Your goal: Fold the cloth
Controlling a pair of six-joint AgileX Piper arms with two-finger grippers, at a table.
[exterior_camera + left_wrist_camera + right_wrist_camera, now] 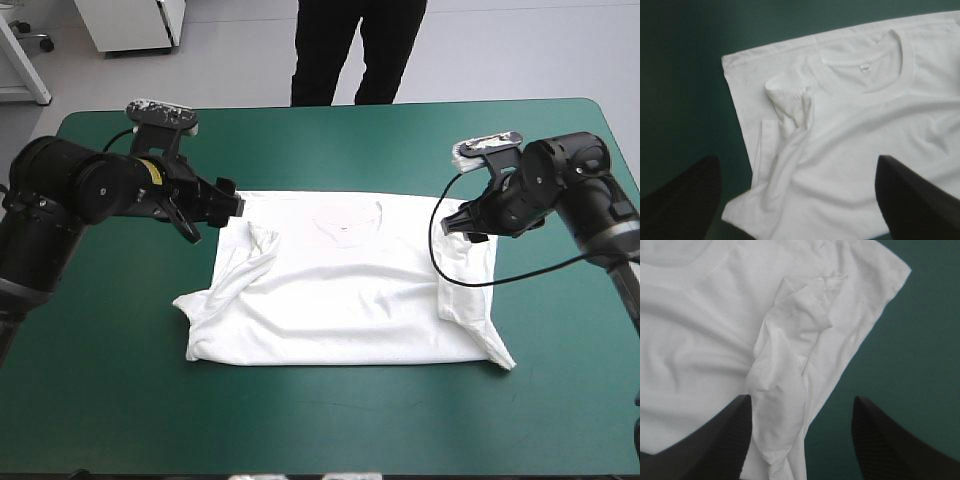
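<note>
High view: the white short-sleeved fabric T-shirt (345, 300) lies folded flat mid-bench on the teal-green covered bench (300, 430). Its ribbed round collar (345, 215) points to the far edge and its hem (340, 360) lies along that edge. Both sleeves are flipped inward onto the body: the left-side sleeve (262, 245) and the right-side sleeve (455, 280). The near corner (195, 325) on the left arm's side is bunched and rolled, not flat.

The left gripper (228, 205), two broad black fin-shaped fingers, is at the T-shirt's far corner on its side. The right gripper (458, 222) is at the opposite shoulder edge. From this view I can't judge the finger gaps, or whether either gripper touches the cloth.

The left wrist view fills that in. The left gripper (796, 160) has its fingers wide apart and grips nothing. One finger is over bare cover and the other over cloth. The left-side sleeve (790, 110) is crumpled, with its cuff curled up just beside the collar (865, 80). A small white label (865, 67) sits inside the neck, which the high view doesn't resolve.

In the right wrist view, the right gripper (801, 399) also has its fingers spread and holds nothing. The right-side sleeve (790, 355) is a twisted ridge running toward the gap between the fingers. One finger is over cloth and the other over cover. Only a sliver of collar (685, 270) shows here.
</note>
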